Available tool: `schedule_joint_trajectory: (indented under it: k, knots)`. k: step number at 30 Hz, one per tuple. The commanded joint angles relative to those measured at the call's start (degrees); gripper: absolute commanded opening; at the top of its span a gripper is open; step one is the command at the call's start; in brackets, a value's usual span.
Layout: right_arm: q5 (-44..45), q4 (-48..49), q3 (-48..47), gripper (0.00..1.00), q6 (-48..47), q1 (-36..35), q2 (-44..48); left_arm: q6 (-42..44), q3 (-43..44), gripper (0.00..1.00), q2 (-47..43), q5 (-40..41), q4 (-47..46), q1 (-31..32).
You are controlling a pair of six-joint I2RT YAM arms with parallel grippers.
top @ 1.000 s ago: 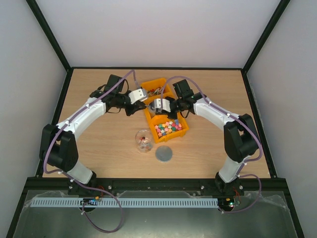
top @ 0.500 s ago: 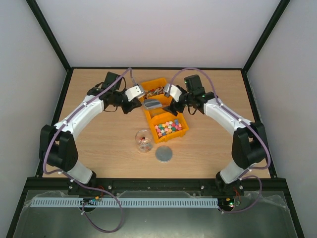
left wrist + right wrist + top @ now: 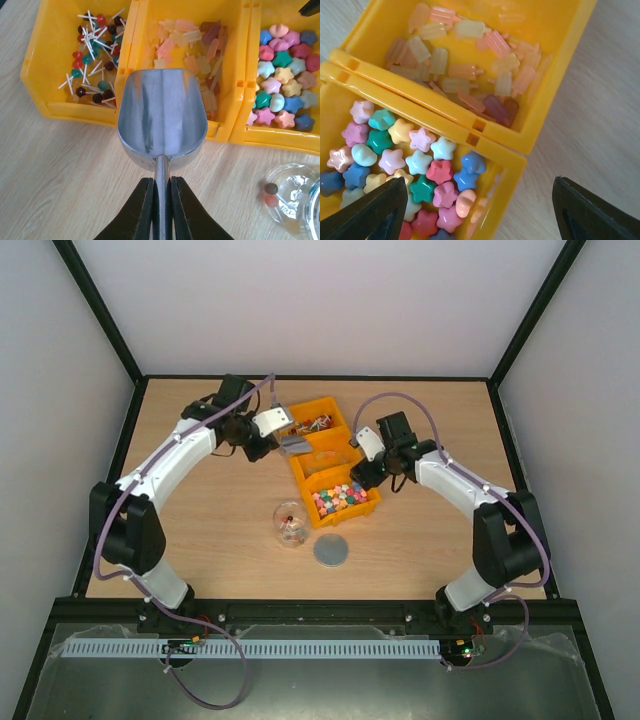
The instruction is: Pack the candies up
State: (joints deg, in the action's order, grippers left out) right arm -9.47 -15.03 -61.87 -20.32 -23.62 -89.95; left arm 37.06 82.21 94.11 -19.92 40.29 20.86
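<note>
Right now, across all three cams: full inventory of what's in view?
bins: three, yellow-orange, row mid-table
lollipops: many, mixed colours, white sticks, far bin
popsicle-shaped candies: many, pale pink and yellow, middle bin
star candies: many, pastel, near bin
scoop: one, silver, empty, at middle bin's edge
jar: one, clear, near star bin
round candies: few, dark and red, in jar
disc: one, grey, beside jar
table: wood
left gripper: shut on scoop handle
right gripper: open, above bins

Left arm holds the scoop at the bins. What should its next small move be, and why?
Probably dip the scoop forward and down into the middle bin's pale candies. Its bowl is empty and hangs over that bin's near wall, the left gripper is shut on its handle, and the jar holds only a few pieces.
</note>
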Motion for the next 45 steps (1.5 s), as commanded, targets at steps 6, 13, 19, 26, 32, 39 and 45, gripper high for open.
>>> schedule_joint_trajectory:
  k: [6, 13, 19, 26, 32, 39, 45]
  knots:
    - [6.0, -1.4, 1.5, 0.59, 6.1, -0.8, -3.3, 1.3, 3.9, 0.02, 3.2, 7.4, 4.0, 3.9]
    - [9.4, 0.4, 0.6, 0.49, 6.7, -3.2, -6.8, 0.8, 8.7, 0.02, 7.1, 11.7, 9.3, 7.3]
    - [12.9, 2.9, 0.8, 0.37, 6.4, -4.1, -7.4, 0.2, 17.0, 0.02, 12.9, 16.6, 16.3, 9.2]
    - [13.6, 4.5, 1.4, 0.3, 6.3, -4.9, -7.3, 0.8, 24.2, 0.02, 17.7, 20.8, 22.3, 10.8]
    - [13.9, 4.3, 1.4, 0.15, 7.7, -5.0, -8.2, 0.7, 25.3, 0.02, 18.3, 21.1, 21.6, 10.8]
    - [12.5, 2.7, 1.0, 0.17, 9.9, -4.3, -9.5, -1.2, 23.3, 0.02, 15.4, 17.8, 17.5, 9.6]
    - [11.0, 0.8, -2.3, 0.26, 12.7, -4.2, -12.7, -3.5, 21.3, 0.02, 12.7, 17.0, 13.1, 8.8]
